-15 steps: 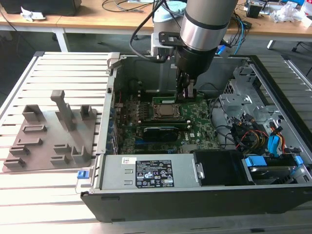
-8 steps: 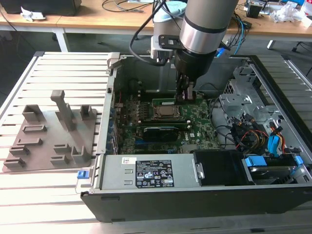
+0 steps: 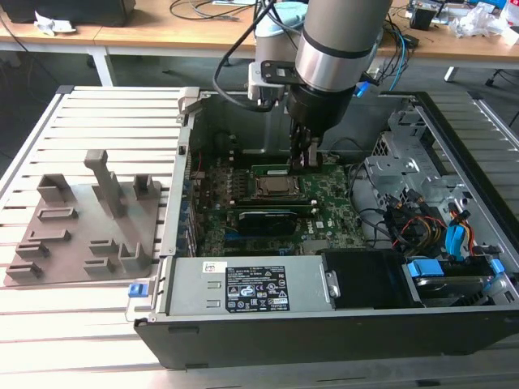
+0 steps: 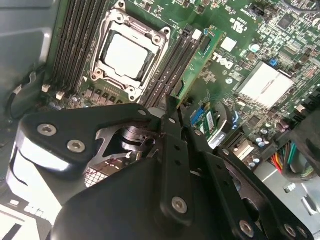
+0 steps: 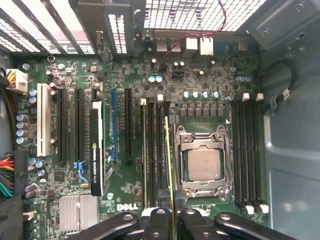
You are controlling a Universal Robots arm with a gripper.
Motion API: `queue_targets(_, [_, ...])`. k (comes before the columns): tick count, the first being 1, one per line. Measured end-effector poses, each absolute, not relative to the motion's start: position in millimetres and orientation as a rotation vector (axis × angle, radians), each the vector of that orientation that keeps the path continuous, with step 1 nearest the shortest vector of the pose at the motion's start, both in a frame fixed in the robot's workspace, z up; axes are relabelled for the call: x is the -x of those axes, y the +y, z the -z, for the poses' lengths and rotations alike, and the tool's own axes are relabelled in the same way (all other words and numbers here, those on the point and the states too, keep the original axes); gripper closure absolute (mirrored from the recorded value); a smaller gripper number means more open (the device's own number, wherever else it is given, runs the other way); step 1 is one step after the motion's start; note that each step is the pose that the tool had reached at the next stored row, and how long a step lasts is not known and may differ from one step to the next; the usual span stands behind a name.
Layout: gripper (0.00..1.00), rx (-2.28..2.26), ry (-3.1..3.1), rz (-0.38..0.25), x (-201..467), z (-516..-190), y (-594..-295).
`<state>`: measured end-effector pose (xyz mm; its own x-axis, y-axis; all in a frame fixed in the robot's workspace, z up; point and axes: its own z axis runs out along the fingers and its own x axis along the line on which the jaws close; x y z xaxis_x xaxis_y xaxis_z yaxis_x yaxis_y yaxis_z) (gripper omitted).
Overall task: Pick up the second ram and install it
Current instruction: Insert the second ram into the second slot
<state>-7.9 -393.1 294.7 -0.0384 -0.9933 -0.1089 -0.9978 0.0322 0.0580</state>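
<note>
Open computer case [image 3: 324,324] on slatted tabletop [image 3: 97,121]; grey fixture tray [image 3: 81,231] lies at the exterior view's left. Motherboard [image 5: 130,200] inside, processor socket [image 5: 202,165] at centre. Hand [image 5: 170,216] lowered into case, clenched on the second ram [image 5: 167,150], held edge-on over the memory slots [image 5: 152,150] just beside the socket.

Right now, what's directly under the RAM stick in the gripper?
The second ram, held edge-on by the gripper, sits over the black memory slots beside the processor socket. Its lower edge hides the slot contacts, so whether it is seated cannot be told.
</note>
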Motion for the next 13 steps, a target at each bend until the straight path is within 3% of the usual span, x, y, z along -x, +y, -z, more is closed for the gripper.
queue_targets(13, [0.86,2.055,2.312,-0.180,11.9,-282.7,-393.0])
